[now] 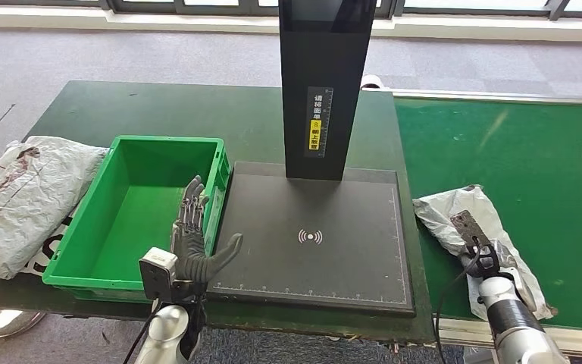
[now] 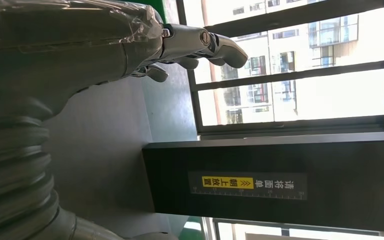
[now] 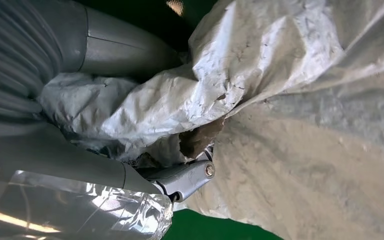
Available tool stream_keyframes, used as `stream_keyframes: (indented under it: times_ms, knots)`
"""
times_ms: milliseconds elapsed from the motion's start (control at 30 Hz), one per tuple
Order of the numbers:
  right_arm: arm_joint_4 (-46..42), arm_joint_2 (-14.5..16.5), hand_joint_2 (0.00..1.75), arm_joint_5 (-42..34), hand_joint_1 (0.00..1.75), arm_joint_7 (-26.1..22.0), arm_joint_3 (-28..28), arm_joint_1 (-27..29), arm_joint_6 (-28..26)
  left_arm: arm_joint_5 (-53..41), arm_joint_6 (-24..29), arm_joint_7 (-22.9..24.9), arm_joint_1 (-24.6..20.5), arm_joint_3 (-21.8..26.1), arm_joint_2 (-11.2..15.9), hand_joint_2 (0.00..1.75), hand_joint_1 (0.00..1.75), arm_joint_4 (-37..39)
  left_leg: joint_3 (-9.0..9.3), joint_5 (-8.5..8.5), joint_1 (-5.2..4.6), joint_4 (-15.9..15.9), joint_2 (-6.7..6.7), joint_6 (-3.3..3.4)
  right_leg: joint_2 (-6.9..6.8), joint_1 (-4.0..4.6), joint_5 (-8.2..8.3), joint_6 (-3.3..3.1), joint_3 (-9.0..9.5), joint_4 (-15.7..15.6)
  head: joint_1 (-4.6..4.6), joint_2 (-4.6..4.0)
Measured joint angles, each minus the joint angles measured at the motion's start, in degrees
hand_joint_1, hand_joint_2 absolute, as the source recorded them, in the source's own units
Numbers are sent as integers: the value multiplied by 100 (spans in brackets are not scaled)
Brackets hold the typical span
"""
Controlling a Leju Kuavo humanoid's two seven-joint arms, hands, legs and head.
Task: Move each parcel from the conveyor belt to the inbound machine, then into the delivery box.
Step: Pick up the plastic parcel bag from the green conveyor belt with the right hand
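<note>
A crumpled grey parcel (image 1: 449, 210) lies on the green conveyor belt (image 1: 515, 144) at the right. My right hand (image 1: 480, 255) is down on its near end. In the right wrist view the parcel's (image 3: 305, 100) plastic is bunched between the thumb and a finger (image 3: 190, 177) of my right hand (image 3: 55, 150), so the hand grips it. My left hand (image 1: 197, 244) hovers open, fingers spread, over the seam between the green delivery box (image 1: 163, 141) and the inbound machine's black plate (image 1: 311, 273). The left wrist view shows my left hand (image 2: 80, 50) with nothing in it.
The machine's black pillar (image 1: 324, 91) rises from the back of the plate, and it also shows in the left wrist view (image 2: 270, 180). Another grey parcel (image 1: 23, 197) lies on the table left of the green box. The box holds nothing.
</note>
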Motion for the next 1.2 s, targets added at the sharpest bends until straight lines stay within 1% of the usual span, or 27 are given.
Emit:
stream_keyframes:
  times_ms: [100,167,200,233,300,367,433,467,533,633,767,867,967,1033,1133,1200]
  knots:
    - [0,0,175,-12,175,-155,4,3,-245,-5,60,0,16,4,0,175,0,-22,-1,0,0,0,-1,0,-2,0,0,0,0,1,0,0]
    - [0,2,175,-81,175,-406,2,8,-478,-9,105,1,46,15,0,175,0,-59,-2,0,0,0,-1,0,-1,0,0,0,0,2,1,0]
    - [0,6,175,-154,175,-604,-9,12,-699,-10,133,1,70,23,0,175,0,-88,-3,0,0,0,0,0,-1,-1,0,0,-1,2,1,0]
    - [-1,15,175,-244,175,-827,-28,15,-968,-11,164,1,97,32,0,175,0,-117,-4,0,-1,0,-1,0,-1,-1,0,0,-2,3,1,0]
    - [-37,56,175,-440,175,-1456,-117,16,-1666,-11,214,1,153,48,0,175,0,-176,-6,0,0,0,-4,0,-3,-1,0,0,-3,3,1,0]
    - [-202,133,175,-620,175,-2312,-204,47,-2209,-20,228,0,187,61,0,175,0,-208,-6,0,1,0,-3,-1,-2,1,0,0,-4,3,1,0]
    - [-616,236,175,-890,175,-2950,-205,200,-2459,-31,211,1,196,67,0,175,0,-215,-5,-1,3,0,-1,-1,0,2,-1,-1,-5,3,0,0]
    - [-903,292,175,-1058,175,-3065,-163,325,-2549,-33,197,1,196,68,-1,175,0,-214,-5,-1,4,0,-3,-1,-2,3,-3,-1,-4,2,0,0]
    - [-1560,402,175,-1341,175,-3121,29,597,-2862,-35,166,2,194,68,-2,175,0,-200,-8,-1,4,0,-7,-1,-8,3,-5,-1,-5,3,1,0]
    - [-2509,522,175,-1529,175,-3128,530,924,-3267,-29,143,2,188,62,-1,175,0,-165,-3,-4,4,-1,10,-6,11,3,-6,-2,-9,4,1,0]
    - [-3515,648,175,-1437,175,-3131,1278,1260,-3303,7,115,2,178,34,3,175,0,-127,2,-9,6,-1,32,-12,34,4,-6,-2,-10,4,0,0]
    - [-3980,796,175,-1229,175,-3136,1772,1396,-3287,9,86,1,172,21,4,175,0,-105,4,-9,9,-1,34,-13,35,8,-6,-2,-10,4,0,0]
    - [-4212,962,175,-965,175,-3144,2116,1461,-3080,7,46,2,165,11,4,175,0,-83,3,-8,12,-1,32,-13,32,10,-6,-2,-9,5,0,0]
    - [-4236,1083,175,-578,175,-3105,2310,1445,-2886,-1,1,2,147,-8,4,175,0,-64,2,-8,12,-1,32,-13,32,11,-6,-2,-9,5,1,0]
    - [-3995,1334,175,268,175,-2984,2588,1389,-2733,-15,-59,1,84,-54,4,175,0,-15,6,-9,13,-1,36,-14,39,12,-6,-3,-10,5,1,0]
    - [-3689,1534,175,655,175,-2981,2779,1384,-2673,-19,-90,1,41,-98,4,175,0,25,6,-9,14,-1,36,-15,38,12,-6,-3,-10,5,0,0]
